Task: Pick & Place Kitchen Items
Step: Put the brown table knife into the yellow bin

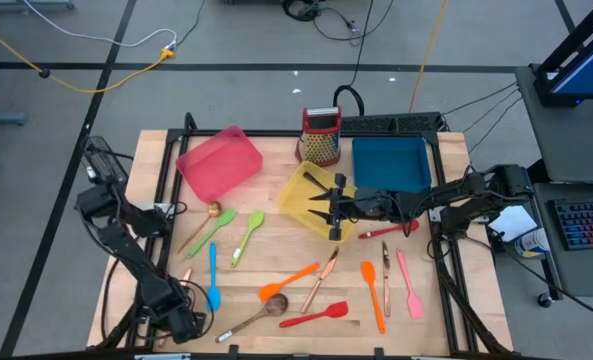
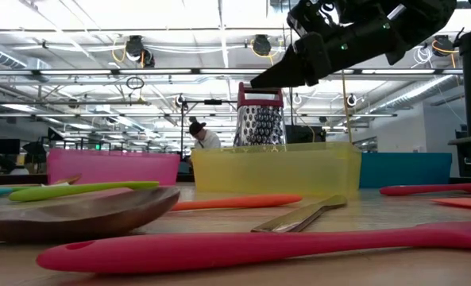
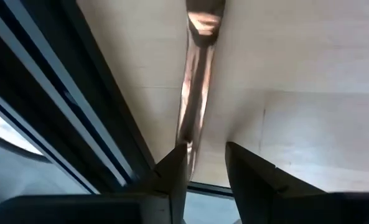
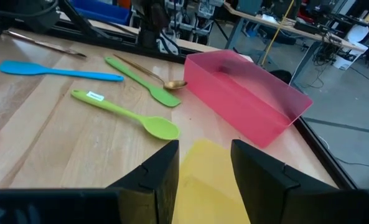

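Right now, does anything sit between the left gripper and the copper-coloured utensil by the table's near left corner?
Nothing visible does. The left gripper hangs open right at the copper-coloured utensil, whose handle end lies by one finger, bare wooden table around it.

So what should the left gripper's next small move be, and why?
Probably nudge the left gripper sideways to centre it on the copper utensil before closing: its fingers stand apart over the table, with the utensil's end against one finger rather than in the gap. The right gripper waits open over the yellow tray.
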Tool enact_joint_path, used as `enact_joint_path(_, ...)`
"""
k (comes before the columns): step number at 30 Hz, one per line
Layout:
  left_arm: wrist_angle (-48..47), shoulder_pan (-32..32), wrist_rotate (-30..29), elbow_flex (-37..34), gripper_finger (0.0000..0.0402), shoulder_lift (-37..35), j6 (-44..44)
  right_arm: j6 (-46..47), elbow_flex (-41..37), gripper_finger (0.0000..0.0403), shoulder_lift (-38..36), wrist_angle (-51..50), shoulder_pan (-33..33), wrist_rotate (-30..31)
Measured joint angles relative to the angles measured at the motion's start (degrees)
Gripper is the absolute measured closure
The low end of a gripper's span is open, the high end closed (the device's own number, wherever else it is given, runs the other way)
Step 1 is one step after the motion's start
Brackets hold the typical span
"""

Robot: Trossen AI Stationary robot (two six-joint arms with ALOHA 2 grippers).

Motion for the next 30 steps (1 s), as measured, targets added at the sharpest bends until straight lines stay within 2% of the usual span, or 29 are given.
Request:
enact_joint_path(7, -0.4, -1.0, 0.0, 0.1, 0.0289, -0.4, -1.0, -0.4, 0.0, 0.0264, 0.0, 0.0, 0.0, 0.0)
enact_joint_path(14, -2.5, -2.2, -2.9, 0.4, 0.0289, -0.5, -1.3, -0.6, 0.0, 0.0264, 0.0, 0.0, 0.0, 0.0)
enact_joint_path(18, -3.6, -3.0, -9.7, 0.5, 0.0289, -0.9, 1.9, -0.6, 0.0, 0.0264, 0.0, 0.0, 0.0, 0.0)
enact_joint_path(22, -4.6, -2.8, -12.0, 0.5, 0.0289, -0.9, 2.1, -0.4, 0.0, 0.0264, 0.0, -0.1, 0.0, 0.0)
enact_joint_path(27, -5.4, -2.4, -18.6, 0.2, 0.0289, -0.8, 2.9, 0.0, 0.0, 0.0264, 0.0, -0.1, 0.0, 0.0)
enact_joint_path(30, -5.4, -1.5, -20.3, 0.3, 0.0289, -0.8, 3.6, 0.0, 0.0, 0.0264, 0.0, -0.1, 0.0, 0.0)
